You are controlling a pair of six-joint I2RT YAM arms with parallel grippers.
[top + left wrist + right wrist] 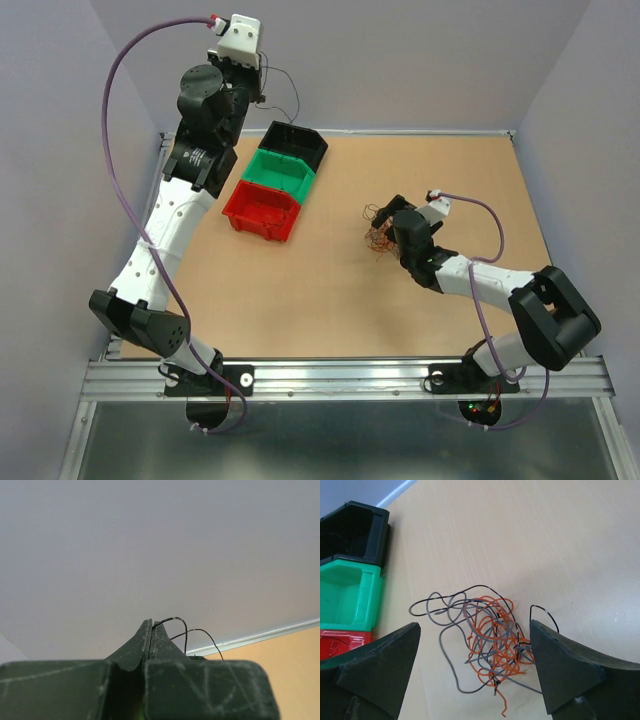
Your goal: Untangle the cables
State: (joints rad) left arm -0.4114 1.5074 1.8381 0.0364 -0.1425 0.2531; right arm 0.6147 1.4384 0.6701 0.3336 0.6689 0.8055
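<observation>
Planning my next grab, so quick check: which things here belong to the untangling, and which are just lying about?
Job: tangled cable clump; dark strand pinched in the left fingers; open right fingers either side of the clump.
Also for the job, not just lying about: black bin, green bin, red bin, in a row on the table.

No text can be read anywhere. A small white label [197, 156] on the left arm's black joint [205, 135], just left of the green bin [262, 170], is too blurred.
</observation>
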